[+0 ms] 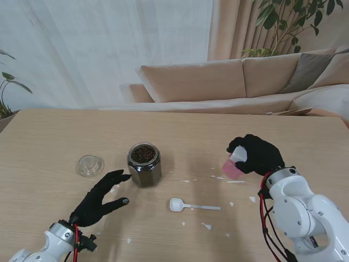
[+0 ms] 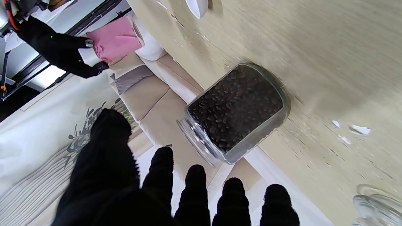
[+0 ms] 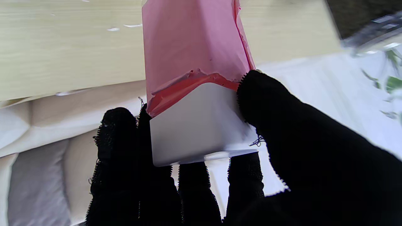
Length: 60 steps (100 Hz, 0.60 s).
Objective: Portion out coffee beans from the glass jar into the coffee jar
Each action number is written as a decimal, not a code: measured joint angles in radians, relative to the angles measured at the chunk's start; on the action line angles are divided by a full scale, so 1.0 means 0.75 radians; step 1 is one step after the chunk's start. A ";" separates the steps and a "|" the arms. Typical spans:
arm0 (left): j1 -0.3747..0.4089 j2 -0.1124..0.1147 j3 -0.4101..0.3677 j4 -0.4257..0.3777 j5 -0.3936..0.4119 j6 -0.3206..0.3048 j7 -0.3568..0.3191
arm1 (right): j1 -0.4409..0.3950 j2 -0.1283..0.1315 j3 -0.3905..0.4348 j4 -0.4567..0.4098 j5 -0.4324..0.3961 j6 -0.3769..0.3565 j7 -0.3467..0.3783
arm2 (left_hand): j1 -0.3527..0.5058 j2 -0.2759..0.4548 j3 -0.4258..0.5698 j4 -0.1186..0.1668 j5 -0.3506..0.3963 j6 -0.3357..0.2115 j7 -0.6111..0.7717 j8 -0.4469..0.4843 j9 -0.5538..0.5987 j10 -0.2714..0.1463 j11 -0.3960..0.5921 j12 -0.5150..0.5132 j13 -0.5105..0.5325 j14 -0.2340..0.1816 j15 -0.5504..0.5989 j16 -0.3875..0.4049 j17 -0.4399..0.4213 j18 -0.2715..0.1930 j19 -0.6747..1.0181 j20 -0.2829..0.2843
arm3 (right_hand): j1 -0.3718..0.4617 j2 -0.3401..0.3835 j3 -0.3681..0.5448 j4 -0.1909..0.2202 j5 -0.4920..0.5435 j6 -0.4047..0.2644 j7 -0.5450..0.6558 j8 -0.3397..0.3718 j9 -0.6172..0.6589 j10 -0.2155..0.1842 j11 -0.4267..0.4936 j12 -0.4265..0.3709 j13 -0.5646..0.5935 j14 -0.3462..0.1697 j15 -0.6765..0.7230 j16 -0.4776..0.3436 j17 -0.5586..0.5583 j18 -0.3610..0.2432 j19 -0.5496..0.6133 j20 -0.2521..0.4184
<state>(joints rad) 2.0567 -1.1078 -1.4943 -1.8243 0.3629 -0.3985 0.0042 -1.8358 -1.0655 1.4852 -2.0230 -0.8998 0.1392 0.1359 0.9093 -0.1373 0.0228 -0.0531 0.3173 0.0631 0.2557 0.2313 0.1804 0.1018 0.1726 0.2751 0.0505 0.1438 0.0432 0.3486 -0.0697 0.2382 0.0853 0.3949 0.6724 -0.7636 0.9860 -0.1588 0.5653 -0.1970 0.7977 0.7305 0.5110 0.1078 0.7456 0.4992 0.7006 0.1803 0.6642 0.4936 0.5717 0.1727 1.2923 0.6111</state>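
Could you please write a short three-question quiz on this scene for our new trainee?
1. True or false: the glass jar of coffee beans has its lid on.
2. Which hand holds the pink and white container? A) left hand B) right hand C) neither
3. Fill in: the white spoon lies on the ____, held by no hand.

Key:
1. False. The jar is open; the glass lid lies to its left.
2. B. The right hand grips it; the left hand is open.
3. Table.
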 measured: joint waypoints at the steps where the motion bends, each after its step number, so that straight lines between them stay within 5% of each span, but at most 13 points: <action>1: 0.000 0.000 0.000 -0.002 0.001 0.000 -0.001 | -0.001 0.000 -0.003 -0.004 0.005 -0.003 -0.003 | 0.000 0.000 0.006 0.000 0.000 0.000 0.000 0.000 0.000 0.000 0.002 0.000 0.000 0.000 0.000 0.002 0.000 0.000 0.002 0.003 | 0.000 0.000 0.000 -0.003 0.000 0.000 0.000 0.000 0.003 0.000 0.000 0.000 0.001 0.000 0.000 0.000 0.000 0.000 0.001 0.000; 28: -0.022 0.004 -0.007 -0.046 0.003 0.001 -0.027 | -0.001 -0.009 -0.094 -0.080 0.244 -0.167 -0.040 | 0.000 -0.001 0.024 0.000 0.000 0.042 0.000 0.000 0.001 0.016 0.017 0.006 0.000 0.000 0.017 0.068 -0.013 0.000 0.058 0.119 | 0.001 -0.018 0.004 -0.006 0.003 0.019 0.000 -0.001 0.016 0.007 0.000 0.003 0.017 0.000 0.000 0.002 0.018 -0.010 0.002 -0.003; 53: -0.046 0.014 -0.014 -0.095 -0.007 -0.028 -0.072 | 0.053 -0.006 -0.240 -0.103 0.296 -0.289 -0.038 | -0.002 -0.072 0.122 0.000 -0.005 0.068 0.000 0.000 0.031 0.019 0.049 0.025 0.005 0.000 0.036 0.164 -0.018 0.005 0.152 0.384 | 0.014 -0.051 0.006 -0.007 0.030 0.021 0.000 -0.002 0.042 0.024 -0.002 0.004 0.036 0.022 0.000 0.016 0.035 -0.010 0.003 -0.004; 60: -0.056 0.021 -0.009 -0.105 -0.031 -0.044 -0.105 | 0.080 -0.005 -0.282 -0.093 0.303 -0.326 -0.039 | -0.074 -0.139 0.269 0.000 -0.022 0.095 0.004 0.004 0.040 0.018 0.071 0.057 0.037 0.002 0.053 0.191 0.029 0.016 0.176 0.485 | 0.014 -0.051 0.006 -0.007 0.030 0.021 0.000 -0.002 0.042 0.024 -0.002 0.004 0.036 0.022 0.000 0.016 0.042 -0.010 0.003 -0.004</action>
<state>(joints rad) 2.0147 -1.0923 -1.5008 -1.9031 0.3394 -0.4311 -0.0748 -1.7761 -1.0693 1.2737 -2.0929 -0.6724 -0.1056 0.1066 0.8534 -0.2418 0.2249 -0.0530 0.3010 0.1346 0.2587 0.2339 0.2107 0.1156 0.2255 0.3181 0.0782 0.1452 0.0830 0.4921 -0.0476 0.2505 0.2171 0.7587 0.6828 -0.8018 0.9904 -0.1640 0.5875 -0.1813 0.7981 0.7291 0.5426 0.1257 0.7442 0.5018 0.7278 0.1966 0.6642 0.5056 0.6034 0.1650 1.2946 0.6080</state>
